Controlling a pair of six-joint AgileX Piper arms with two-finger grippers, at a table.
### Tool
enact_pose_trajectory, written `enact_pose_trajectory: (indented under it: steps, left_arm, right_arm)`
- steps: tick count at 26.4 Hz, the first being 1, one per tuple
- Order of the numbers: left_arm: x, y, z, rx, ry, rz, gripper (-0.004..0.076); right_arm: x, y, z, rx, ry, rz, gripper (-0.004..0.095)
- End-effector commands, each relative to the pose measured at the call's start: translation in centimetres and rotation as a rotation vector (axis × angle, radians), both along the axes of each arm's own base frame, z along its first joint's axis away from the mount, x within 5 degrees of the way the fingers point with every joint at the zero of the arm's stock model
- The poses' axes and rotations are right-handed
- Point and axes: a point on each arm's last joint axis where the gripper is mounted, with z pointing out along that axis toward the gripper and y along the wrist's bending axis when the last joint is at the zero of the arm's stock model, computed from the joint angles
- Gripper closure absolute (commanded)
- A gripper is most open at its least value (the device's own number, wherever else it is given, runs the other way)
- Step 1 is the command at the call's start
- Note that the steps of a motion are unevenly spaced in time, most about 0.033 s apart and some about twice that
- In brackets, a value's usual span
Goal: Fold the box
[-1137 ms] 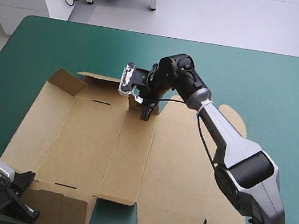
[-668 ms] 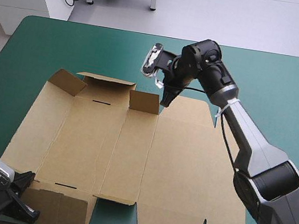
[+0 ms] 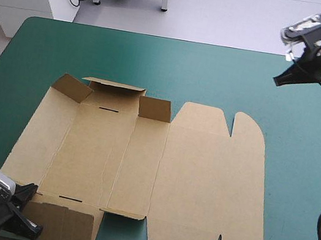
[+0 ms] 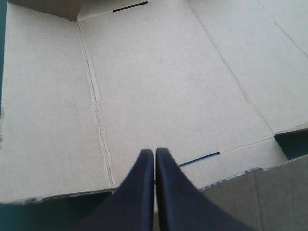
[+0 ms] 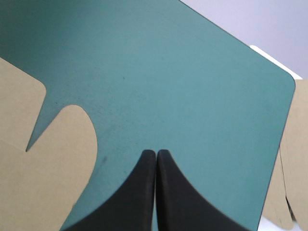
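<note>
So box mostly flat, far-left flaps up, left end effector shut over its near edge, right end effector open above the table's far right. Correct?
No: the right end effector is shut; the right wrist view shows its fingers meeting in one arch. The rest stands: box mostly flat, far-left flaps up, left end effector shut over its near edge.

Obstacle: far flaps of box, raised; teal-green cover free beyond.
</note>
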Motion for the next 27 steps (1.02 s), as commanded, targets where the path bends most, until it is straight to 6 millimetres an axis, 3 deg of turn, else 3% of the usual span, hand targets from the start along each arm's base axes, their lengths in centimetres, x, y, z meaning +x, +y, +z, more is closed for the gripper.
enact_pose_trajectory:
  steps: [1,6,18,24,27]
  left_arm:
    - [0.3,-0.1,1.2,-0.036,-0.072,0.003,0.0731]
    - [0.3,-0.1,1.2,-0.036,-0.072,0.003,0.0731]
    - [0.3,-0.1,1.2,-0.036,-0.072,0.003,0.0731]
    - [0.4,-0.1,1.4,-0.08,-0.06,0.033,0.0731]
    - [0.9,-0.2,2.4,-0.084,-0.052,0.038,0.0731]
  right_arm:
    - [-4.5,-3.2,2.2,0.072,-0.062,-0.092,0.0923]
    - [-8.5,-6.1,0.4,0.243,-0.01,-0.198,0.0923]
    - [-14.5,-3.9,-5.6,0.392,0.109,-0.198,0.0923]
    - [-17.1,-3.2,-6.4,0.383,0.058,-0.207,0.0923]
    - [-18.0,-3.0,-6.5,0.374,0.009,-0.212,0.0923]
